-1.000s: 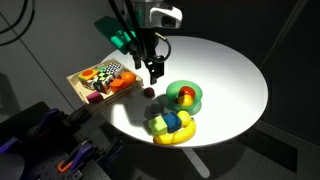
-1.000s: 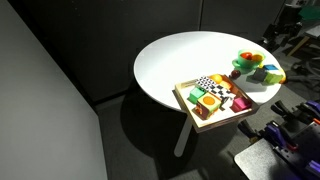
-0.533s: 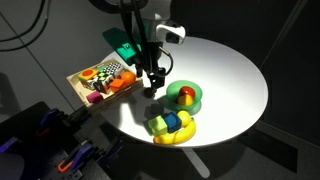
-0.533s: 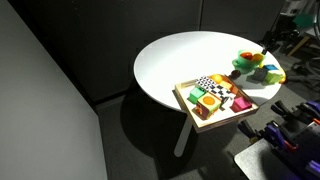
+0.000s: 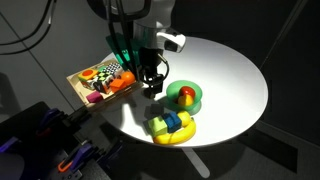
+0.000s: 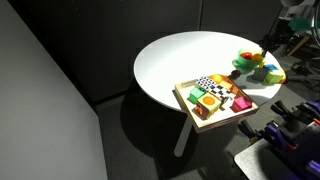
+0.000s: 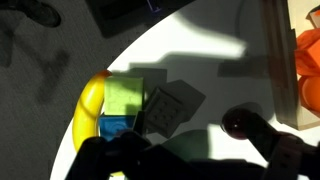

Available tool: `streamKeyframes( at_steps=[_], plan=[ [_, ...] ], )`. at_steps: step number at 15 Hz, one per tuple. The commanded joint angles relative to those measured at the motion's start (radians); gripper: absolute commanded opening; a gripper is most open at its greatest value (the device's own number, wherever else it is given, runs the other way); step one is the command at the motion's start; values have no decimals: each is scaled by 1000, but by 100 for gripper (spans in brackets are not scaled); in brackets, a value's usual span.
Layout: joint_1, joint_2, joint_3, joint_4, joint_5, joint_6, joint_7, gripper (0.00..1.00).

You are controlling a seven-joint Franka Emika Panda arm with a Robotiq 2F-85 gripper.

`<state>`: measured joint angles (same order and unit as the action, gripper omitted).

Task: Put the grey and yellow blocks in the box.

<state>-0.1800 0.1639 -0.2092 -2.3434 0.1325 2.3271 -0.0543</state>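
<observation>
While hovering over the round white table, black two-finger gripper spread fully wide, nothing held. Not yet in the shallow light-wood box: dull grey cube, just beside larger yellow-green block, both crowded by small blue cube and yellow banana. Likely faults: jaws nudging the packed neighbours on descent, scattering the cluster; or closing on the blue cube, for want of clear room.

A round white table carries a green bowl with something red and orange in it. Close by, a banana lies against a blue cube. The wrist view shows a small dark ball, perhaps a plum, on the tabletop.
</observation>
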Motion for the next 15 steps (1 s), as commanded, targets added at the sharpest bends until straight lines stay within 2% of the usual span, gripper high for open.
streamKeyframes(
  at_steps=[1, 9, 15],
  plan=[
    [-8, 10, 9, -9, 28, 52, 77, 100],
    [0, 82, 21, -14, 63, 177, 183, 100],
    [18, 135, 25, -21, 44, 244, 264, 100]
  ],
)
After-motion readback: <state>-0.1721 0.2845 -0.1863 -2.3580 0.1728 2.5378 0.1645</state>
